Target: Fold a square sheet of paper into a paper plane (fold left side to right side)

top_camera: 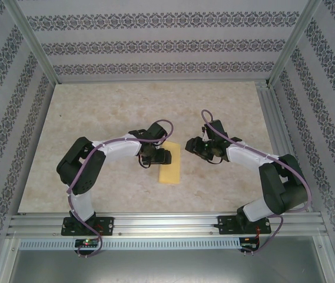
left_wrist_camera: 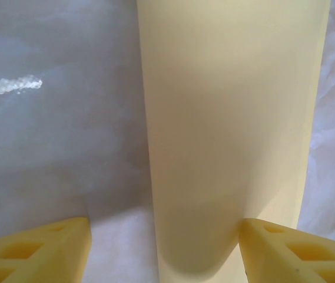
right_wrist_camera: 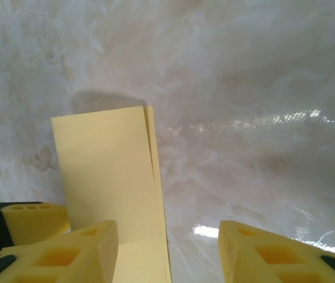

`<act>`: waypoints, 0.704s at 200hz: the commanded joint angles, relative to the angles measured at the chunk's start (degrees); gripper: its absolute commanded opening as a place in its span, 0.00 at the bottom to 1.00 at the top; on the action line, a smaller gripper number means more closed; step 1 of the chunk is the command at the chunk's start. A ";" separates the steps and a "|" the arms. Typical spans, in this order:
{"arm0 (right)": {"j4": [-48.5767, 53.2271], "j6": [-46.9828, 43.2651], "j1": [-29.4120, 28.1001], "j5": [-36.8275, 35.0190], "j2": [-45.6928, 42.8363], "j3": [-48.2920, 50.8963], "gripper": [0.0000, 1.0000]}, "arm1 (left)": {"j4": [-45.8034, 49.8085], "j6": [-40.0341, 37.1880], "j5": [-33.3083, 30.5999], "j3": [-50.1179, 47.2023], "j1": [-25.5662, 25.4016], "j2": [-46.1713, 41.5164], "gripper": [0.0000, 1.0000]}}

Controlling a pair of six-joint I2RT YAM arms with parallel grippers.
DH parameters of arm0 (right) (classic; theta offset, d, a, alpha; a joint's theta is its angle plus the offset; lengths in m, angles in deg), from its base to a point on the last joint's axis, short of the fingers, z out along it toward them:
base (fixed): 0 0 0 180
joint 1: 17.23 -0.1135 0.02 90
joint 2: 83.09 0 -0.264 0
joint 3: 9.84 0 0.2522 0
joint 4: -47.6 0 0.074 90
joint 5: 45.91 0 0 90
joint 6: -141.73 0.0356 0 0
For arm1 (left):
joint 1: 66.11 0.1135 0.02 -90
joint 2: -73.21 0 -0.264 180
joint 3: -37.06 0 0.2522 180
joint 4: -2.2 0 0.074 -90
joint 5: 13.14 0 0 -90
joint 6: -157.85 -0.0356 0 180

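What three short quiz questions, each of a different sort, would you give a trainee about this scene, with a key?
1. True or false: the right gripper is shut on the square sheet of paper.
2. Which shape does the paper show? A: a full flat square. B: a narrow rectangle, folded double. C: a pointed dart.
3. Fill in: the left gripper hangs above the paper with its jaws ___.
Key: 1 false; 2 B; 3 open.
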 commanded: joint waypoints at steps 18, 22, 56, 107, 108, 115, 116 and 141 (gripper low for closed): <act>-1.21 -0.25 -0.12 0.02 -0.42 0.90 0.49 | 0.26 -0.45 0.49 1.79 -1.67 1.88 0.69; -1.19 -0.25 -0.11 0.09 -0.41 0.91 0.49 | 0.38 -0.47 0.61 1.85 -1.67 1.77 0.69; -1.47 -0.19 -0.11 0.20 -0.07 0.90 0.49 | 1.18 -0.91 1.15 2.50 -1.67 0.51 0.63; -2.09 -0.03 -0.37 0.91 0.82 0.83 0.49 | 2.07 -0.74 0.64 3.30 -1.67 -0.09 0.63; -2.09 -0.03 -0.37 0.91 0.82 0.83 0.49 | 2.05 -0.77 0.66 3.35 -1.67 -0.12 0.63; -2.15 0.09 -0.37 0.91 0.75 0.81 0.49 | 2.36 -0.77 0.10 3.47 -1.69 -0.14 0.63; -2.17 0.10 -0.37 0.91 0.78 0.81 0.49 | 2.41 -0.74 0.00 3.47 -1.68 -0.15 0.63; -2.05 0.02 -0.46 0.99 0.64 0.82 0.49 | 2.94 -0.46 -1.41 3.48 -1.67 0.10 0.63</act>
